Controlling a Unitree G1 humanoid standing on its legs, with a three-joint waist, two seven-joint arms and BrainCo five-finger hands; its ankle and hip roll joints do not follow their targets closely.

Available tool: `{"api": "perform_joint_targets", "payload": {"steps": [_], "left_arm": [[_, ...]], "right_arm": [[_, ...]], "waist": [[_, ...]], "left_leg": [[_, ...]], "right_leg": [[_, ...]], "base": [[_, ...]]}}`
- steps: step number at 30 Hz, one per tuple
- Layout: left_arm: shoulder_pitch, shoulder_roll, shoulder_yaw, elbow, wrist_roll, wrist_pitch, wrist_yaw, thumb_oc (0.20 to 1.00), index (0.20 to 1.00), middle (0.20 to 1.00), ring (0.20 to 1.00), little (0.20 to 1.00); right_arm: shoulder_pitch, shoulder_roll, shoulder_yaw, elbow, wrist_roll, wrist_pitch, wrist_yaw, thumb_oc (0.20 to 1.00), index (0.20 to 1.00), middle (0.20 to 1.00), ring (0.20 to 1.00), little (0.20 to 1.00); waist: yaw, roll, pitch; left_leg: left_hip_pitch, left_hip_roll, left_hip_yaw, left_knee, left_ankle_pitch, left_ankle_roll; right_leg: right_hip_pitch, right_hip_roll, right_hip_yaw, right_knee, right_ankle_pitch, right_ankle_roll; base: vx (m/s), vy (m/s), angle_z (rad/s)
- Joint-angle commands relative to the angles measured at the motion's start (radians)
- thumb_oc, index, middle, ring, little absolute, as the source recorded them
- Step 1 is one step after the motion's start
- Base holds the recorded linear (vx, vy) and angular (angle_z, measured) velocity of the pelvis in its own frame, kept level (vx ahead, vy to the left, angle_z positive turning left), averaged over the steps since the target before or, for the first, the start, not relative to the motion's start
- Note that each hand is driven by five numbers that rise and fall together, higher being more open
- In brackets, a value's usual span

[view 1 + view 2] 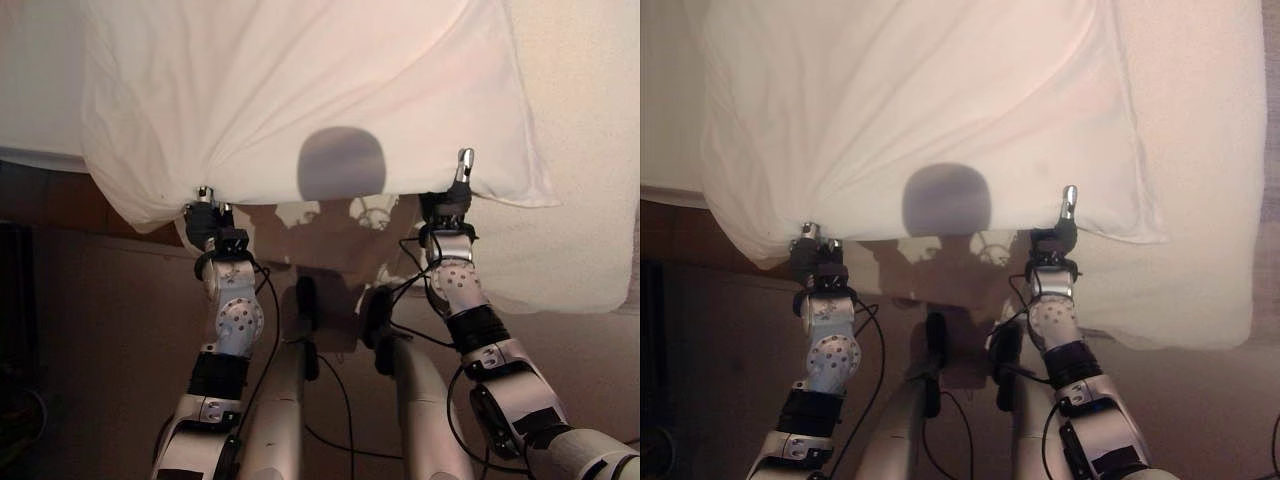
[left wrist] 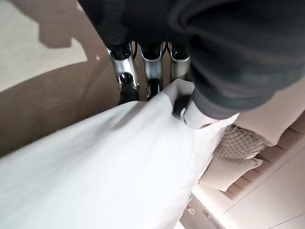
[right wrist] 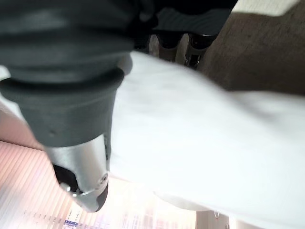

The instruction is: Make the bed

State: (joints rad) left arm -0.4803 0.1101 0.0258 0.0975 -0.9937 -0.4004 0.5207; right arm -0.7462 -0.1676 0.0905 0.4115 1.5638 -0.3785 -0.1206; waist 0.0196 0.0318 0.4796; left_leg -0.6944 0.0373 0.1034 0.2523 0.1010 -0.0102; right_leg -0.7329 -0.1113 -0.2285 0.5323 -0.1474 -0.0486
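Brown carpet floor (image 1: 100, 330) lies under the near edge of the big bed with its cream, bumpy cover (image 1: 580, 150). On the bed lies a large white cloth pillow (image 1: 300, 90). Its long side runs from left to right, across the view, and its near edge hangs just past the edge of the bed, over the floor. The pillow cloth is pulled into folds that run toward the near left corner.

Only the left robot hand holds that near edge. The left robot hand (image 1: 207, 215) is at the pillow's near left corner. In the left wrist view its silver fingers (image 2: 122, 62) go under the white cloth and its thumb (image 2: 183, 106) presses on top, so it pinches the pillow. The right robot hand (image 1: 447, 205) is at the near right part of the edge. One silver finger (image 1: 464, 160) sticks up on top of the cloth. In the right wrist view its fingers (image 3: 190, 47) are under the cloth and its thumb (image 3: 81, 181) is over it, but it is still open and does not grip the pillow yet.

Some tan pillows (image 2: 238, 143) sit far off in the left wrist view.
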Motion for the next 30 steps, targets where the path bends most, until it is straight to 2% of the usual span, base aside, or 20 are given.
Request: {"api": "perform_joint_targets", "payload": {"steps": [1, 2, 3, 16, 17, 18, 19, 21, 24, 26, 30], "left_arm": [[0.093, 0.077, 0.148, -0.070, 0.060, -0.115, 0.041, 0.200, 0.200, 0.200, 0.200, 0.200], [0.093, 0.074, 0.147, -0.072, 0.058, -0.116, 0.039, 0.200, 0.200, 0.200, 0.200, 0.200], [0.096, 0.070, 0.145, -0.074, 0.054, -0.115, 0.036, 0.200, 0.200, 0.200, 0.200, 0.200], [0.111, 0.055, 0.137, -0.083, 0.030, -0.107, 0.014, 0.200, 0.200, 0.200, 0.200, 0.200], [0.114, 0.049, 0.134, -0.084, 0.008, -0.109, -0.002, 0.307, 0.307, 0.307, 0.307, 0.307], [0.115, 0.049, 0.134, -0.083, 0.006, -0.110, -0.004, 0.498, 0.498, 0.498, 0.498, 0.498], [0.120, 0.045, 0.129, -0.084, -0.009, -0.110, -0.018, 0.818, 0.818, 0.818, 0.818, 0.818], [0.132, 0.036, 0.126, -0.081, -0.044, -0.113, -0.041, 1.000, 1.000, 1.000, 1.000, 1.000], [0.139, 0.022, 0.116, -0.071, -0.092, -0.115, -0.070, 1.000, 1.000, 1.000, 1.000, 1.000], [0.143, 0.003, 0.099, -0.027, -0.188, -0.100, -0.133, 1.000, 1.000, 1.000, 1.000, 1.000], [0.109, 0.011, 0.079, 0.037, -0.239, -0.085, -0.162, 1.000, 1.000, 1.000, 1.000, 1.000]], "right_arm": [[-0.003, -0.052, -0.084, 0.003, -0.016, -0.064, 0.032, 0.570, 0.570, 0.570, 0.570, 0.570], [-0.002, -0.049, -0.084, 0.000, -0.017, -0.064, 0.035, 0.304, 0.304, 0.304, 0.304, 0.304], [0.000, -0.047, -0.081, -0.003, -0.023, -0.063, 0.036, 0.200, 0.200, 0.200, 0.200, 0.200], [0.042, -0.021, -0.063, -0.066, -0.032, -0.059, 0.068, 0.200, 0.200, 0.200, 0.200, 0.200], [0.048, -0.014, -0.061, -0.088, -0.024, -0.064, 0.085, 0.200, 0.200, 0.200, 0.200, 0.200], [0.050, -0.013, -0.060, -0.089, -0.024, -0.064, 0.084, 0.200, 0.200, 0.200, 0.200, 0.200], [0.060, -0.010, -0.058, -0.102, -0.024, -0.065, 0.093, 0.200, 0.200, 0.200, 0.200, 0.200], [0.076, -0.001, -0.052, -0.138, -0.015, -0.069, 0.114, 0.200, 0.200, 0.200, 0.200, 0.200], [0.099, 0.009, -0.048, -0.179, -0.013, -0.075, 0.130, 0.200, 0.200, 0.200, 0.200, 0.200], [0.136, 0.033, -0.020, -0.245, -0.008, -0.079, 0.161, 0.200, 0.200, 0.200, 0.200, 0.200], [0.171, 0.052, 0.012, -0.310, -0.009, -0.097, 0.162, 0.200, 0.200, 0.200, 0.200, 0.200]], "waist": [[0.031, 0.030, -0.089], [0.030, 0.030, -0.089], [0.030, 0.031, -0.089], [0.021, 0.034, -0.094], [0.019, 0.035, -0.094], [0.019, 0.035, -0.094], [0.017, 0.035, -0.096], [0.015, 0.034, -0.096], [0.011, 0.033, -0.099], [0.003, 0.027, -0.096], [-0.011, 0.017, -0.096]], "left_leg": [[-0.017, -0.007, -0.027, 0.080, -0.133, 0.007], [-0.022, -0.008, -0.025, 0.080, -0.126, 0.008], [-0.024, -0.008, -0.024, 0.078, -0.125, 0.009], [-0.017, -0.011, -0.027, 0.078, -0.130, 0.008], [-0.019, -0.009, -0.025, 0.081, -0.130, 0.007], [-0.019, -0.009, -0.025, 0.081, -0.130, 0.007], [-0.018, -0.009, -0.026, 0.081, -0.130, 0.006], [-0.015, -0.008, -0.025, 0.076, -0.128, 0.006], [-0.014, -0.006, -0.023, 0.066, -0.124, 0.005], [-0.007, -0.003, -0.017, 0.061, -0.123, 0.006], [-0.010, 0.001, -0.009, 0.066, -0.122, 0.004]], "right_leg": [[0.019, -0.034, 0.062, -0.140, 0.105, 0.155], [0.014, -0.036, 0.062, -0.141, 0.112, 0.153], [0.012, -0.036, 0.062, -0.142, 0.112, 0.153], [0.010, -0.034, 0.067, -0.131, 0.102, 0.151], [0.009, -0.034, 0.065, -0.131, 0.102, 0.151], [0.010, -0.034, 0.065, -0.131, 0.102, 0.151], [0.011, -0.034, 0.065, -0.132, 0.101, 0.150], [0.012, -0.033, 0.065, -0.134, 0.104, 0.150], [0.015, -0.033, 0.065, -0.145, 0.106, 0.152], [0.012, -0.028, 0.073, -0.145, 0.110, 0.151], [0.009, -0.025, 0.079, -0.144, 0.111, 0.152]], "base": [[0.00, 0.000, 0.00], [0.00, 0.000, 0.00], [0.00, 0.000, 0.00], [0.00, 0.000, 0.00], [0.00, 0.000, 0.00], [0.00, 0.000, 0.00], [0.00, 0.000, 0.00], [0.00, 0.000, 0.00], [0.00, 0.000, 0.00], [0.00, 0.000, 0.00], [0.00, 0.000, 0.00]]}}
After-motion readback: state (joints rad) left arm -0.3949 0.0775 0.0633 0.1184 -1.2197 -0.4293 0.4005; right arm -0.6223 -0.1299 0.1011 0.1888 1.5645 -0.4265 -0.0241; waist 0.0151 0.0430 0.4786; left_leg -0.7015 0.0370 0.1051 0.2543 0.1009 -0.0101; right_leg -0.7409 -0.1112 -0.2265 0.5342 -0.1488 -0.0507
